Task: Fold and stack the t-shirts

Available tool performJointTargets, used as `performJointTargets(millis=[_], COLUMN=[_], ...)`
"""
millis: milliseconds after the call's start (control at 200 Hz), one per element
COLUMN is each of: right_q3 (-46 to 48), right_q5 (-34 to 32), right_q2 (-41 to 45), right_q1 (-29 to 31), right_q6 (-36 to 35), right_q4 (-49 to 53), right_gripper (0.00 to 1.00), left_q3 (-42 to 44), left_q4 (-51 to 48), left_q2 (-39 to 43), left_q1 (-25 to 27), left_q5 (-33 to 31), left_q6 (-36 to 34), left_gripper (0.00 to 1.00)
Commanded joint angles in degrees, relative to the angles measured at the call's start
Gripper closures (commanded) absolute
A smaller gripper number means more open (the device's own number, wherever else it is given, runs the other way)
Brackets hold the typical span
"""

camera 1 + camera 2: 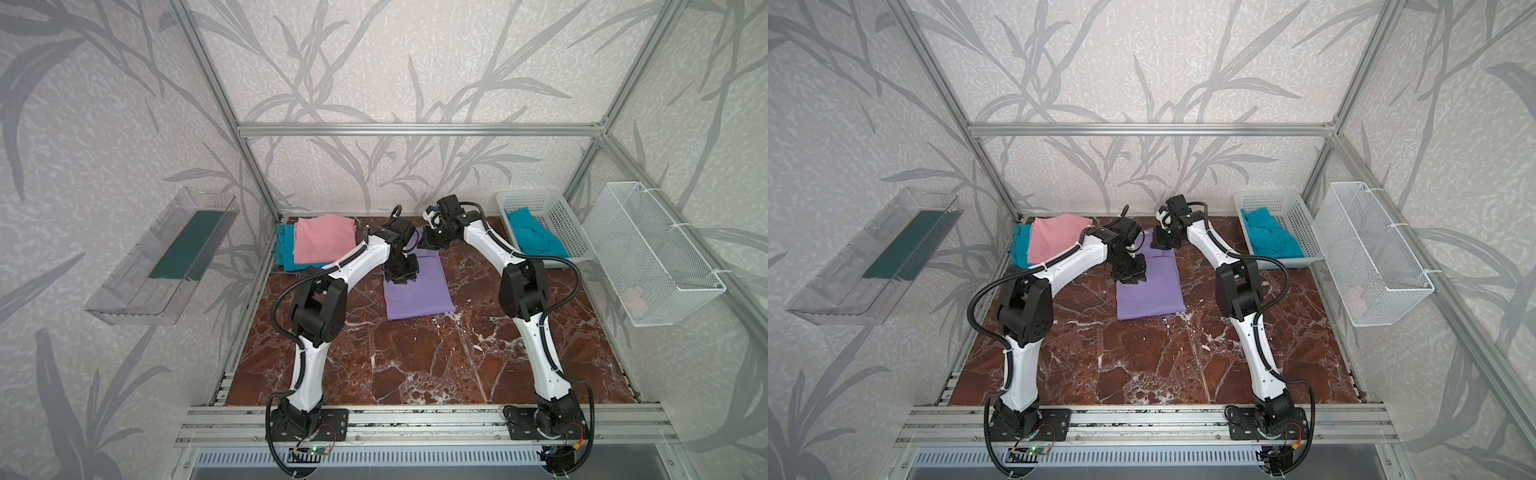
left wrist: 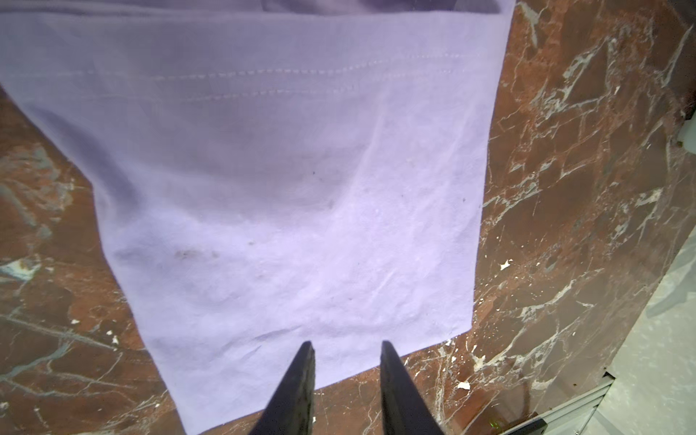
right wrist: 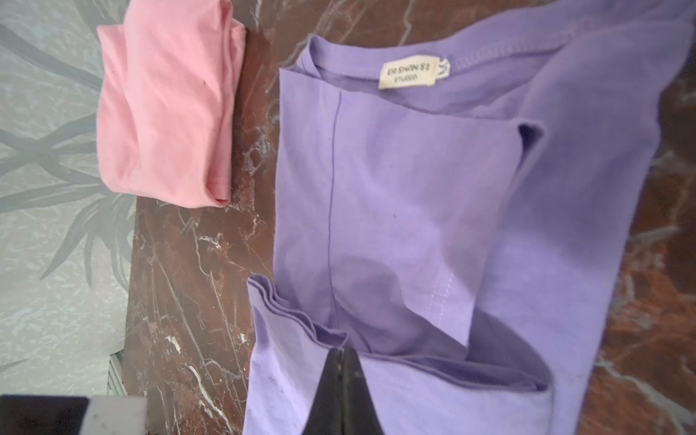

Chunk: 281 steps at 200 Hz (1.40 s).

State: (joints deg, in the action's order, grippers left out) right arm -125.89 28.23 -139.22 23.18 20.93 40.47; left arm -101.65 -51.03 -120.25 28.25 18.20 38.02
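Note:
A lavender t-shirt lies folded into a long rectangle mid-table. My right gripper is shut on its layered edge at the far end, lifting that fold above the collar label. My left gripper hovers over the lavender t-shirt near its left edge, open with nothing between its fingers. A folded pink t-shirt rests on folded teal t-shirts at the far left corner.
A white perforated basket at the far right holds a crumpled teal t-shirt. A white wire basket hangs on the right wall and a clear tray on the left wall. Aluminium frame posts ring the marble table.

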Motion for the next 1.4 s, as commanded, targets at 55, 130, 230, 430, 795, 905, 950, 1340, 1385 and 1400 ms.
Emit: performJointTargets(millis=[55,130,230,430,795,905,950,1340,1385,1400], right_q3=[16.03,24.90,34.81,47.19,48.20,47.67,47.33,45.88,45.98,45.99], right_q5=[-2.57,-2.63,-3.50,-3.17,-0.37,-0.42,-0.54,-1.94,-2.22,-2.29], right_q2=[11.95,17.03,22.98,29.61,25.29,24.06,23.53,22.27,22.56,22.65], right_q1=[-1.48,-2.80,-3.41,-3.41,-2.79,-2.62,-2.61,-2.19,-2.18,-2.17], right_q6=[-0.16,1.19,1.41,1.44,2.05,2.03,2.03,1.75,1.76,1.79], right_q4=[-3.72,-6.61,-7.59,-10.01,-10.69,-10.91,-10.71,-10.55,-10.55,-10.60], right_gripper=[1.00,0.97,0.92,0.79,0.73,0.73,0.73,0.89,0.97,0.99], left_q3=[-1.02,0.95,5.52,18.99,23.71,23.26,23.08,22.25,22.04,21.94], left_q4=[-2.46,-2.49,-1.81,3.40,9.23,9.80,9.95,10.33,10.25,10.12], left_q2=[-0.62,1.84,5.54,11.82,12.32,11.41,11.00,8.72,8.69,8.69], left_q1=[-2.91,-3.03,-2.94,-2.76,-2.76,-2.76,-2.76,-2.76,-2.76,-2.76], left_q5=[-1.40,-1.84,-1.23,-0.82,-0.01,0.66,0.77,0.85,0.79,0.79], left_q6=[-1.16,-1.36,-0.89,1.82,3.29,3.21,3.15,2.59,2.50,2.50], left_gripper=[0.64,0.63,0.62,0.57,0.52,0.54,0.55,0.69,0.76,0.77])
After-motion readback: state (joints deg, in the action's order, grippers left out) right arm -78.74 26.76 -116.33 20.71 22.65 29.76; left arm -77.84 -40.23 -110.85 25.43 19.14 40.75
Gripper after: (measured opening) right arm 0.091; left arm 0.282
